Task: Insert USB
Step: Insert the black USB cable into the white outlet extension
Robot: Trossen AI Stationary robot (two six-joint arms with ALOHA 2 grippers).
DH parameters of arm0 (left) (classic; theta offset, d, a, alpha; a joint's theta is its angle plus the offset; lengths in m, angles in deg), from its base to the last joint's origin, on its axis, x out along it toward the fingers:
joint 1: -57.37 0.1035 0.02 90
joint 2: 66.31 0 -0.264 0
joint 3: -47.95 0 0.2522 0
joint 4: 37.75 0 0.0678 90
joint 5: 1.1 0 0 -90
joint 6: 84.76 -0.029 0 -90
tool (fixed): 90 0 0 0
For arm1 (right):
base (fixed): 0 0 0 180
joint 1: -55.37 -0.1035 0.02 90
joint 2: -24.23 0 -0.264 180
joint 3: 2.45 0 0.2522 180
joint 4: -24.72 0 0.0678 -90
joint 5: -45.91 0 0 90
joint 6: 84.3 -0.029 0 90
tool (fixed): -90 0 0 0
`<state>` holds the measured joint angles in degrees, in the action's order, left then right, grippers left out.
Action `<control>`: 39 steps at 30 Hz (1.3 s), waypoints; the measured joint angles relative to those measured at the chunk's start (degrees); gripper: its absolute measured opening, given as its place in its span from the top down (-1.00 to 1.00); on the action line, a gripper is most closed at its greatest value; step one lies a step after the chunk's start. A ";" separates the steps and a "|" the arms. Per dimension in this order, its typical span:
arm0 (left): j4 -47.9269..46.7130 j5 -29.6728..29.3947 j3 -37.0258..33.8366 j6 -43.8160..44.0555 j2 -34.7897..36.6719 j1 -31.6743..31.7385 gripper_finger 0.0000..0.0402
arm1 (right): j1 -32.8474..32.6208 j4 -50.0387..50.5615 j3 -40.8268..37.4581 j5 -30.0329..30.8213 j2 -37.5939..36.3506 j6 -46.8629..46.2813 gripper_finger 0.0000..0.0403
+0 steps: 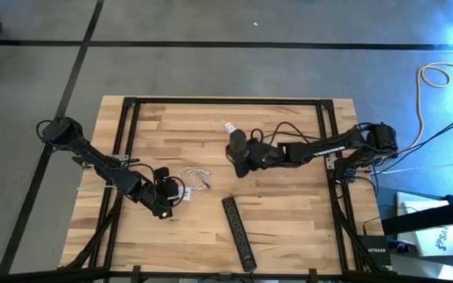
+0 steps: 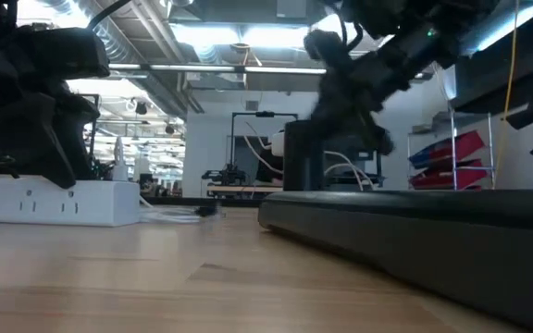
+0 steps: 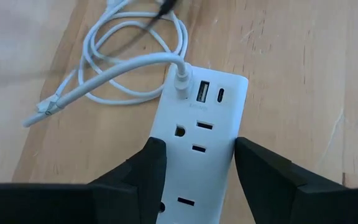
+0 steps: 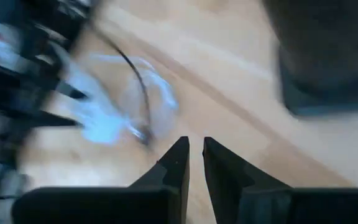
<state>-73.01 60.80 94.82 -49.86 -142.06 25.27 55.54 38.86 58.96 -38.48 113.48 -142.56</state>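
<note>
While plugged, USB cable (image 3: 129, 65) beyond left claw (image 3: 194, 171).

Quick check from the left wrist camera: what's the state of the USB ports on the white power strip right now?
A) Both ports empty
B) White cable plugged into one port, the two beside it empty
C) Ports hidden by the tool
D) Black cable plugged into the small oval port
B: the white cable has its plug seated in the end port of the white power strip, while the neighbouring rectangular and oval ports sit open; the left tool straddles the strip's sides.
</note>
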 joint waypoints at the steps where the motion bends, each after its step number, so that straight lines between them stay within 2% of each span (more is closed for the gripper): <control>1: -0.02 0.00 0.00 0.03 0.00 0.00 0.15 | 0.00 1.88 0.36 0.81 0.09 -0.04 0.87; 5: -0.02 -0.09 0.00 -0.41 -0.01 0.05 0.15 | -0.16 0.71 1.88 1.87 0.32 1.35 0.89; 9: -0.06 -0.32 0.00 -2.59 -0.02 0.29 0.15 | -1.25 -0.96 7.18 1.79 2.56 7.07 0.90; 15: 1.42 -2.06 0.09 -8.95 0.36 -0.67 0.15 | -3.70 0.12 20.20 1.70 11.06 15.86 0.87; 17: 0.98 -2.15 0.21 -10.37 0.37 -0.98 0.13 | -4.07 3.64 24.36 1.35 14.40 17.95 0.84; 22: 1.28 -2.87 1.38 -11.33 0.66 -1.92 -0.08 | -4.76 7.01 31.40 1.28 18.61 19.94 0.69; 27: 0.37 -2.78 3.95 -15.11 1.63 -2.56 -0.39 | -5.56 8.76 31.52 2.14 18.95 21.21 0.55; 30: -0.28 1.06 6.43 -17.93 3.29 -2.83 -0.49 | -6.34 8.70 31.57 4.04 18.91 21.49 0.51; 32: -3.97 3.82 8.54 -17.53 3.65 -2.34 -0.51 | -6.59 8.73 31.59 4.25 18.88 21.49 0.51; 36: -16.55 3.12 12.19 -12.73 3.65 0.08 -0.51 | -7.44 8.85 31.59 4.65 18.88 21.51 0.51; 39: -23.17 5.48 13.32 -12.46 3.63 1.99 -0.51 | -7.79 8.82 31.59 5.37 18.88 21.51 0.51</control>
<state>-96.18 66.28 108.13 -62.32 -138.43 27.26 47.75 47.69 90.55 -33.11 132.36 -121.05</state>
